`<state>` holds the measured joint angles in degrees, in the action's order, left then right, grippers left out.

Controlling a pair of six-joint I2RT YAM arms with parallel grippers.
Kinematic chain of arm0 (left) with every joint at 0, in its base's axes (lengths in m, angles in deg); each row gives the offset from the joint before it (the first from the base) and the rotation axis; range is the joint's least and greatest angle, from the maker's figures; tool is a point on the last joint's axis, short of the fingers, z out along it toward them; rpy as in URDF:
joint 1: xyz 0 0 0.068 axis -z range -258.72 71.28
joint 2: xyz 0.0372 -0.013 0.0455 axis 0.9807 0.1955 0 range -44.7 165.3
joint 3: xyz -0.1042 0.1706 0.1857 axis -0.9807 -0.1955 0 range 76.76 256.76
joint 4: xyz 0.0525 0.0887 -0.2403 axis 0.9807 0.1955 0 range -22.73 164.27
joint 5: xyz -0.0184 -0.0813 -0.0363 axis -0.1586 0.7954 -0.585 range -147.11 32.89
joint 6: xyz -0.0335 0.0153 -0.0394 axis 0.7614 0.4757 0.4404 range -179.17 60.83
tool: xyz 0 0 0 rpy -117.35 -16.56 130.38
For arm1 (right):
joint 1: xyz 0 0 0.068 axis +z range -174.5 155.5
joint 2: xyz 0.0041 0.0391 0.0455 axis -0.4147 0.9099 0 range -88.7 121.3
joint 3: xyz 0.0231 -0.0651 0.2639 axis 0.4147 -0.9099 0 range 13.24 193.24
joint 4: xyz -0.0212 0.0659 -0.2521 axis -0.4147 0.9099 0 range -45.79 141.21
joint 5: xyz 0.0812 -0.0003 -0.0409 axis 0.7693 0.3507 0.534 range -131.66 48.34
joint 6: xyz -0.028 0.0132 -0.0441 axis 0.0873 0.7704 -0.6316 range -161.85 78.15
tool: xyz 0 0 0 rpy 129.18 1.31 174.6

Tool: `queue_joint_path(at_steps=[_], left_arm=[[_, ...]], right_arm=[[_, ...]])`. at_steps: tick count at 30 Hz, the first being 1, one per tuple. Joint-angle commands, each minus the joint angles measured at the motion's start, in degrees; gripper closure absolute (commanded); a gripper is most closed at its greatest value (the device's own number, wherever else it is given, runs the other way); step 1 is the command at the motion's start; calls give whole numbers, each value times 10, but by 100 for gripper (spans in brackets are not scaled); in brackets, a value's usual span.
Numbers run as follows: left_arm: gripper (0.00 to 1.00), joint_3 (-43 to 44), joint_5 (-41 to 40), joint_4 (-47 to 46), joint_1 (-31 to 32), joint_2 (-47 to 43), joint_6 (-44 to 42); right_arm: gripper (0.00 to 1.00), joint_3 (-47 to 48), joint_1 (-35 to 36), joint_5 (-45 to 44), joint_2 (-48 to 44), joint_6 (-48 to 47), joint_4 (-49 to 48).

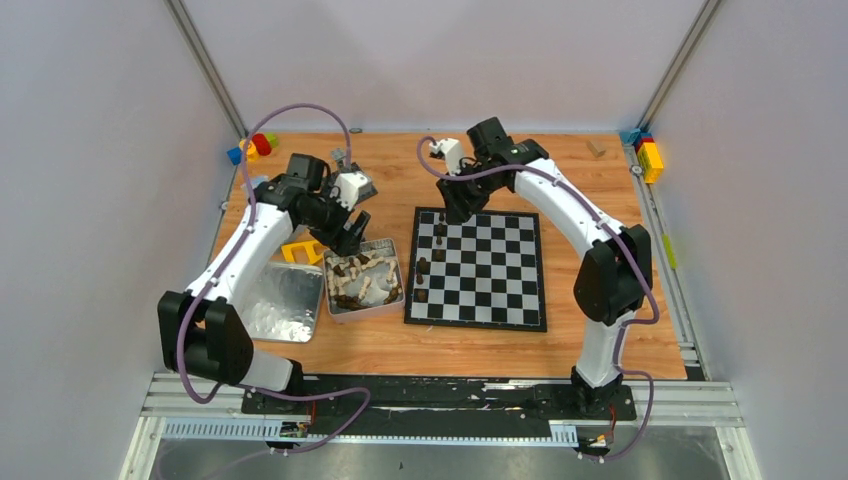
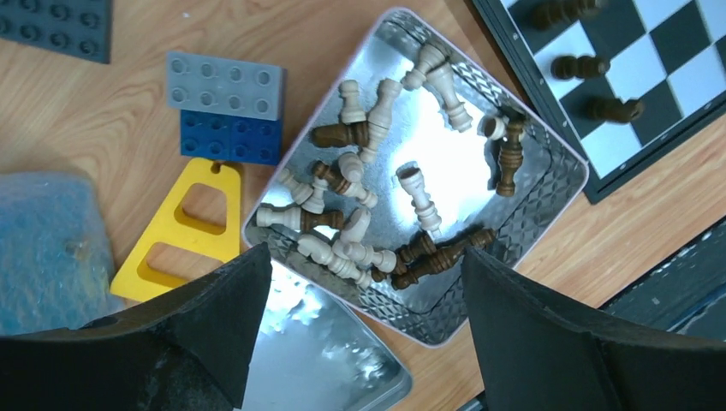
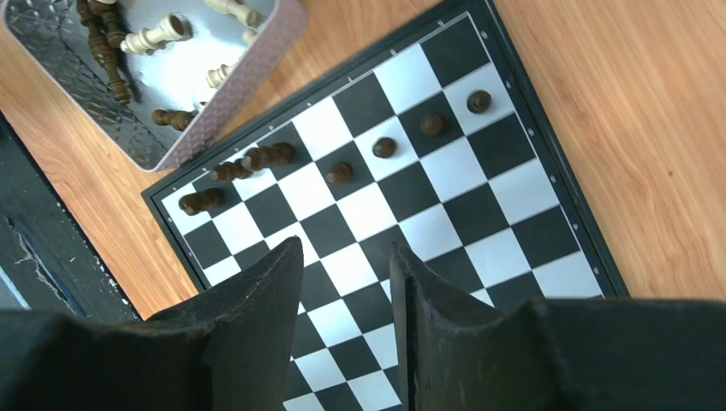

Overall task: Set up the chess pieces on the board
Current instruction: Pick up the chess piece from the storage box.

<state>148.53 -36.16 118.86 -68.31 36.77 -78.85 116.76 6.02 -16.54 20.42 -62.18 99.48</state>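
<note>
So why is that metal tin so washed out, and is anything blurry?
Left wrist view: glare whitens the floor of the tin; the left fingers, up close, are soft. Right wrist view: board sharp, right fingers blurred. Top view: the lid glints too.

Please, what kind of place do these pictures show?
Likely a robot lab test cell: two arms bolted to a metal rail, plain walls around a wooden table, a chessboard and toy bricks.

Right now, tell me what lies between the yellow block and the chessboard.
The metal tin, with loose chess pieces lying in it, sits between the yellow block and the board; the left wrist view shows it.
</note>
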Motion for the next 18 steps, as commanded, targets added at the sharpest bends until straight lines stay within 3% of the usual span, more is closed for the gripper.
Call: queue_joint_path(at_steps=[1,8,13,18], left_arm=[[17,-21,-73,-27,46,-9,-39],[29,-69,-113,-63,96,7,-35],[34,-87,-53,-82,129,6,-29],[39,-99,-47,-126,189,29,-34]], right_arm=[[58,-46,-15,37,-52,5,-50],[59,-107,-23,31,-83,-6,-77],[60,-122,-25,29,-91,-13,-82],[61,-129,-28,22,-94,-15,-84]])
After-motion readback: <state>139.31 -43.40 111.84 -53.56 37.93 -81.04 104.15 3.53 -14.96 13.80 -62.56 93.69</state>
